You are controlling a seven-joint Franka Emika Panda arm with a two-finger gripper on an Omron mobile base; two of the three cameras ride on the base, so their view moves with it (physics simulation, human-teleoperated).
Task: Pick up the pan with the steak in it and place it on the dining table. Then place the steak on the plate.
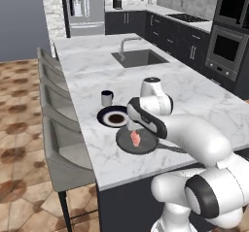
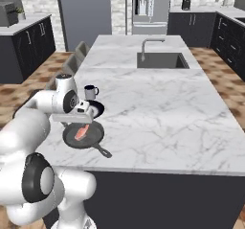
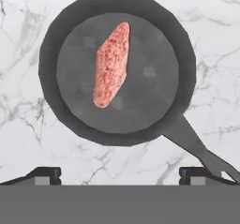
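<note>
One pinkish-red marbled raw steak slab [image 3: 111, 65] lies inside dark grey round shallow frying pan [image 3: 70, 110], near centre. Pan rests on white grey-veined marble bench [image 1: 204, 105] near front edge, long handle toward robot. Black-rimmed round plate [image 1: 105, 118] just beyond pan; small grey mug [image 1: 107, 98] behind plate. Gripper [image 3: 120, 174] above pan, released, jaws wide, holding nothing.

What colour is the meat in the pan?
The steak is pinkish-red with pale speckles, clearest in the hand view.

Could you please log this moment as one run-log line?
pan: on dining table | steak: in pan | plate: bare | gripper: open above pan
</note>
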